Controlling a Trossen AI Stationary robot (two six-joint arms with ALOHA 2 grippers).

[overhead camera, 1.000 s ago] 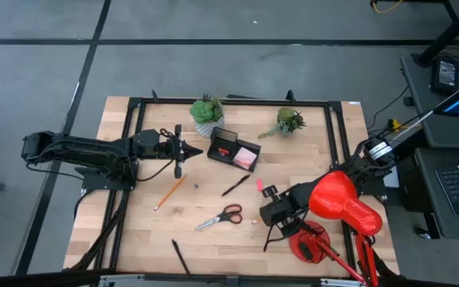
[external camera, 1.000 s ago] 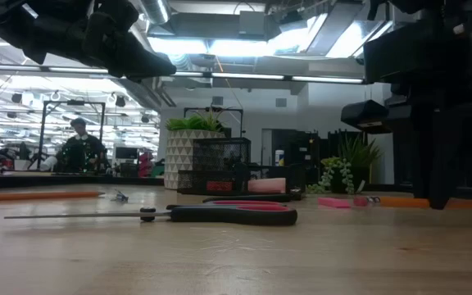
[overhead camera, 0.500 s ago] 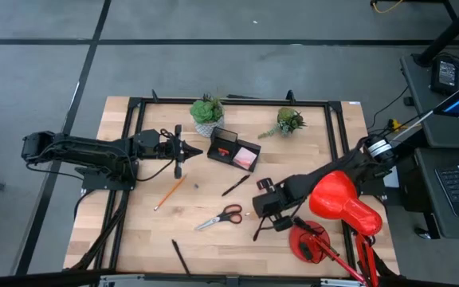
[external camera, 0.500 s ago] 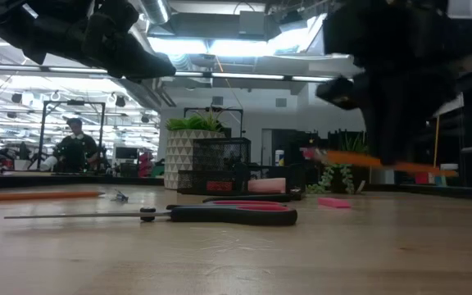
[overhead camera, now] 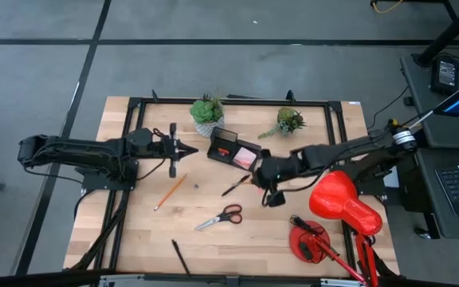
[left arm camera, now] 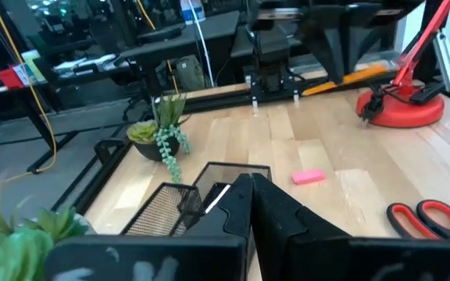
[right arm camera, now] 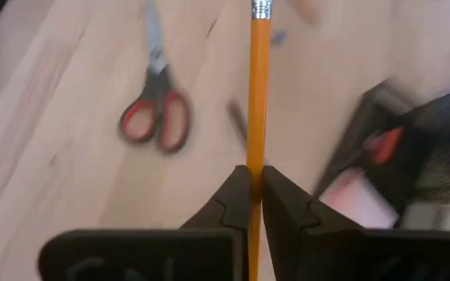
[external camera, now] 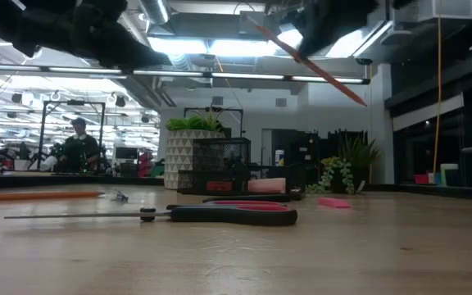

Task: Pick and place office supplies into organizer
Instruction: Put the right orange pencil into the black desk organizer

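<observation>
Since a second ago my right gripper point(right arm camera: 255, 181) lifted clamped pencil point(right arm camera: 257, 94) beside organizer point(overhead camera: 234, 149); narrow mid-shaft pinch may swivel, missing the compartment.

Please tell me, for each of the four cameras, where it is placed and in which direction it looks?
High view: overhead, straight down; both arms show over the wooden table.
Low view: table height, level across; red-handled scissors nearest.
Left wrist view: on the left arm, past its claw toward the black mesh organizer.
Right wrist view: right claw grips an orange-yellow pencil.
Shared: both wrist views show the scissors.
</observation>
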